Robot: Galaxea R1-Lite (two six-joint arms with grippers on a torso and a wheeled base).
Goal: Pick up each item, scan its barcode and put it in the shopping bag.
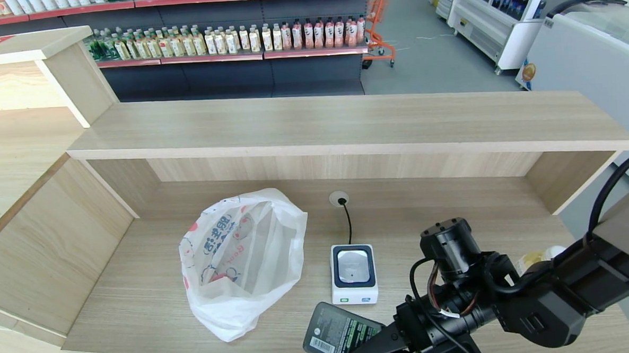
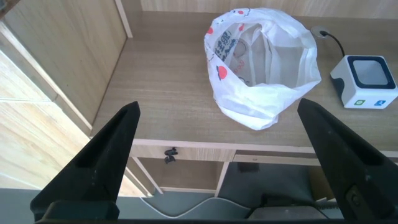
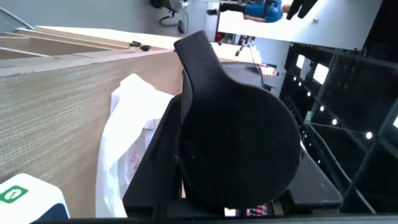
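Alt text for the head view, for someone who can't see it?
The right pincer holds a dark packet, barcode label up, at the near counter edge in front of the scanner. The open white shopping bag sits left of the scanner.

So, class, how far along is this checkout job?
Done: nothing certain; what the shopping bag holds is unclear. In hand: the right gripper holds a dark pouch, short of the scanner. Left: scanning, bagging it, then the pale item farther right.
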